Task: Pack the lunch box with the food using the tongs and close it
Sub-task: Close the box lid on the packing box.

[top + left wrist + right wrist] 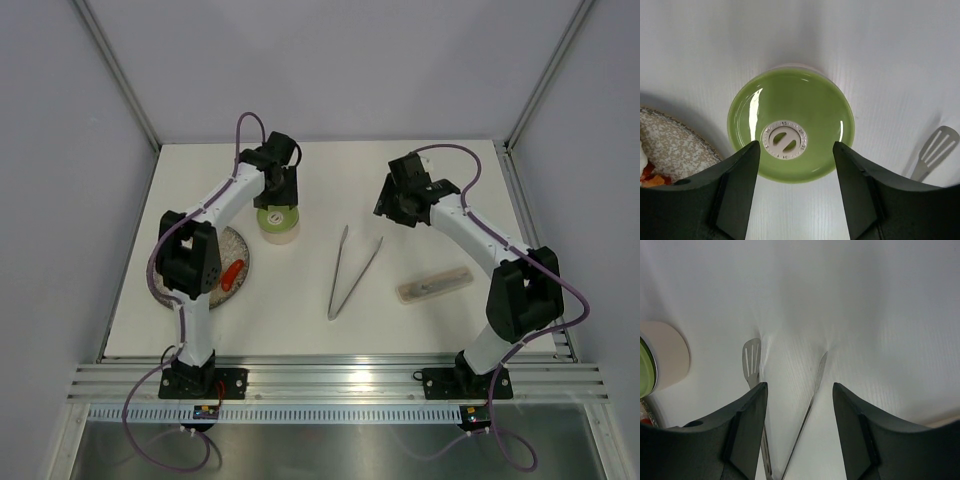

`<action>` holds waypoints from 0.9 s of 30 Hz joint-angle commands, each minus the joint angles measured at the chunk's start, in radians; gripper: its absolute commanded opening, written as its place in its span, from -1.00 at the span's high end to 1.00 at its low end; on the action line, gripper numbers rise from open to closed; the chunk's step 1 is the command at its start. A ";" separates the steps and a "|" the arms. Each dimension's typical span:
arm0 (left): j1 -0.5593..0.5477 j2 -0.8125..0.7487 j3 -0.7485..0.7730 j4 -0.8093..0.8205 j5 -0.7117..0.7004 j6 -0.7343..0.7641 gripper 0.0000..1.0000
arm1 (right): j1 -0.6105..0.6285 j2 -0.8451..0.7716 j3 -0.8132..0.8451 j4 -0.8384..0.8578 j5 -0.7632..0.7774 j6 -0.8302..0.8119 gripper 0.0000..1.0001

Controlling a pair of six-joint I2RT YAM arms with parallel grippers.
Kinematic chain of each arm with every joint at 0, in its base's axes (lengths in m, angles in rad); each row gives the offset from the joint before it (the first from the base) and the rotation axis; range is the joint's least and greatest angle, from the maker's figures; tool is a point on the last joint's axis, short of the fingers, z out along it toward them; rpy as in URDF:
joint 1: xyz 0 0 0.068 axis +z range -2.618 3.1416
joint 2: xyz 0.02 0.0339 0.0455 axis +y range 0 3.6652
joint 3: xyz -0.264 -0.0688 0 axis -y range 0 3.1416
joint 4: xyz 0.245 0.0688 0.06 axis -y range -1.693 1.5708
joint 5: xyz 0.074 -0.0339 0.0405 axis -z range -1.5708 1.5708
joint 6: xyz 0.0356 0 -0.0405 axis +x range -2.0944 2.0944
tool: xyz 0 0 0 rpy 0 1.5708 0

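The lunch box (278, 222) stands at the back left of the table with its pale green lid (790, 120) on it. The lid has a white round knob in its middle. My left gripper (796, 144) hangs open just over the lid, holding nothing; in the top view this left gripper (279, 192) sits right behind the box. The silver tongs (345, 272) lie in a narrow V at mid-table. My right gripper (799, 385) hovers open above the tongs (812, 395), their tips pointing toward it. Food lies on a speckled plate (238, 243), including a red sausage (231, 272).
A long translucent plastic case (434, 284) lies right of the tongs, near the right arm. The speckled plate (675, 145) with orange and red pieces (651, 176) sits just left of the lunch box. The left arm's elbow overhangs part of that plate.
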 commanded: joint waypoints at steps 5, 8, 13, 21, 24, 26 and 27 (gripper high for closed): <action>-0.007 0.142 0.014 -0.038 0.010 -0.016 -0.25 | 0.003 -0.041 -0.023 0.022 0.024 0.016 -0.25; -0.010 0.121 0.030 -0.057 -0.005 -0.004 -0.25 | 0.003 -0.039 -0.020 0.025 0.023 0.014 -0.24; -0.025 0.036 0.131 -0.112 -0.047 0.027 -0.26 | 0.005 -0.039 0.000 0.014 0.029 0.007 -0.24; -0.031 -0.036 0.176 -0.083 -0.081 0.030 -0.29 | 0.005 -0.059 0.012 -0.001 0.047 -0.006 -0.26; -0.030 -0.007 0.161 -0.087 -0.084 0.021 -0.29 | 0.005 -0.057 0.010 -0.003 0.049 -0.007 -0.26; -0.031 -0.004 0.091 -0.046 -0.087 0.008 -0.29 | 0.003 -0.056 0.006 0.000 0.044 -0.004 -0.26; -0.031 -0.004 0.054 -0.026 -0.082 0.007 -0.29 | 0.005 -0.054 0.001 -0.001 0.044 -0.003 -0.26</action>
